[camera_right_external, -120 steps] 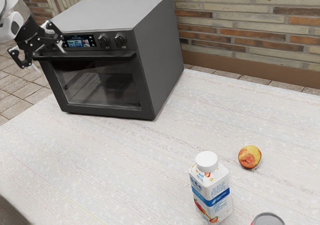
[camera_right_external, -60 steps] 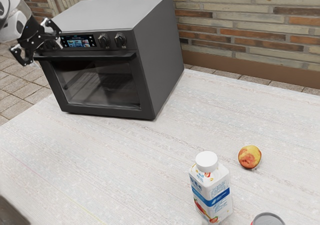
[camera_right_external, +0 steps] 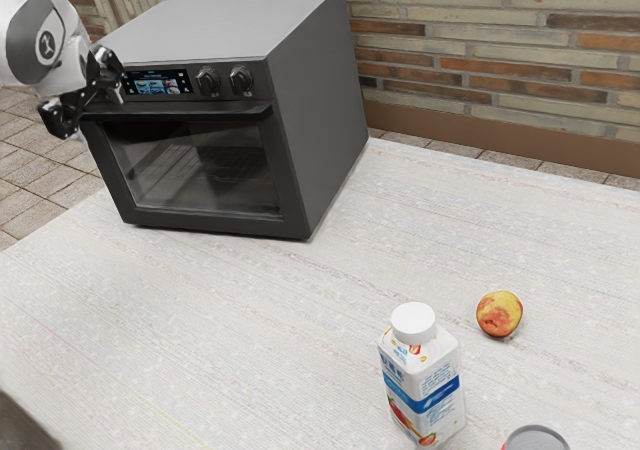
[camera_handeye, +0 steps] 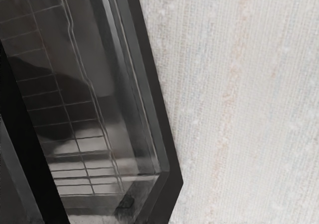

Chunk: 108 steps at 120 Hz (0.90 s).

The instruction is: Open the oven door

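There's your gripper (camera_right_external: pixel 97 109), fingers apart by one end of the handle (camera_right_external: pixel 190 114); oven door (camera_right_external: pixel 205 165) shut, near the tabletop's (camera_right_external: pixel 260 320) far corner. Pinch too near that tip, you could slip off!

A smooth white robot arm (camera_right_external: pixel 28 32) with rounded casings and a dark round emblem (camera_right_external: pixel 46 46) comes in at the exterior view's upper left. From it the black, jointed two-finger gripper (camera_right_external: pixel 97 114) slants downward toward the exterior view's right, its fingers spread wide apart, one higher than the other.
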Each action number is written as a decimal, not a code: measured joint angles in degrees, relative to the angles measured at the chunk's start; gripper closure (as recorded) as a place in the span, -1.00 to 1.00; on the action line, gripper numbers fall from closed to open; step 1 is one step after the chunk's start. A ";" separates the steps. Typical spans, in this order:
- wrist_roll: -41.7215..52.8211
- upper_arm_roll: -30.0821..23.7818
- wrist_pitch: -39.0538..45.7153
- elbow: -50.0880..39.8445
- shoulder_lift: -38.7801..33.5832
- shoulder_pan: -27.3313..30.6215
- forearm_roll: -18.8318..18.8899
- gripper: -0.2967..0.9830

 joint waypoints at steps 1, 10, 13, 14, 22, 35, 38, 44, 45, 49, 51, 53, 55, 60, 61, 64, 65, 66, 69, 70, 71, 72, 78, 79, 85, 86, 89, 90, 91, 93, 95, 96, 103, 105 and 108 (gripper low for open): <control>-0.30 0.01 0.03 0.23 0.25 0.01 0.23 -0.53; -2.79 -0.03 0.29 1.73 1.64 -0.10 1.86 -0.53; -3.55 -0.03 0.35 1.94 1.84 -0.20 2.41 -0.53; -3.80 -0.03 0.37 1.98 1.90 -0.29 2.66 -0.53; -5.72 -0.03 0.59 2.05 2.14 -2.18 5.69 -0.53; -8.72 -0.04 2.09 0.88 2.20 -4.95 11.30 -0.53; -9.38 -0.05 2.47 0.62 2.19 -5.37 12.35 -0.53; -10.49 -0.23 3.33 0.07 1.94 -5.62 13.56 -0.53; -10.59 -0.41 3.47 -0.01 1.88 -5.57 13.47 -0.53; -10.61 -0.57 4.12 -0.24 1.66 -5.32 11.27 -0.53; -10.55 -0.57 4.45 -0.34 1.54 -4.98 10.00 -0.53; -10.50 -0.56 4.77 -0.41 1.47 -4.72 8.89 -0.53; -10.44 -0.56 5.07 -0.55 1.40 -4.51 7.88 -0.53; -10.29 -0.56 5.82 -1.25 1.28 -4.18 5.90 -0.53; -10.26 -0.56 6.00 -1.47 1.24 -4.16 5.58 -0.53; -10.17 -0.57 6.60 -2.39 0.97 -4.15 4.75 -0.53; -10.14 -0.57 6.82 -2.75 0.83 -4.16 4.51 -0.53; -10.12 -0.57 7.04 -3.11 0.68 -4.19 4.29 -0.53; -10.04 -0.57 7.75 -4.24 0.19 -4.31 3.75 -0.53; -10.01 -0.57 8.00 -4.64 0.00 -4.35 3.60 -0.53; -9.99 -0.56 8.25 -5.12 -0.21 -4.44 3.47 -0.53; -9.96 -0.56 8.50 -5.53 -0.38 -4.55 3.35 -0.53; -9.83 -0.55 10.16 -8.06 -1.59 -5.39 3.27 -0.53; -9.81 -0.55 10.43 -8.43 -1.75 -5.57 3.32 -0.53; -9.69 -0.55 11.92 -10.07 -2.39 -6.32 3.55 -0.53; -9.67 -0.55 12.15 -10.29 -2.45 -6.38 3.58 -0.53; -9.62 -0.54 12.82 -10.92 -2.59 -6.53 3.66 -0.53; -9.60 -0.52 13.03 -11.09 -2.62 -6.56 3.69 -0.54; -9.58 -0.52 13.24 -11.27 -2.66 -6.58 3.71 -0.55; -9.55 -0.52 13.63 -11.61 -2.72 -6.63 3.75 -0.54; -9.51 -0.51 14.02 -12.00 -2.82 -6.70 3.79 -0.54; -9.50 -0.50 14.20 -12.19 -2.88 -6.73 3.80 -0.54; -9.43 -0.44 15.59 -14.84 -4.40 -7.39 4.33 -0.53; -9.46 -0.44 16.08 -16.19 -5.30 -7.84 5.01 -0.52; -9.58 -0.45 16.77 -18.18 -6.70 -8.64 6.37 -0.51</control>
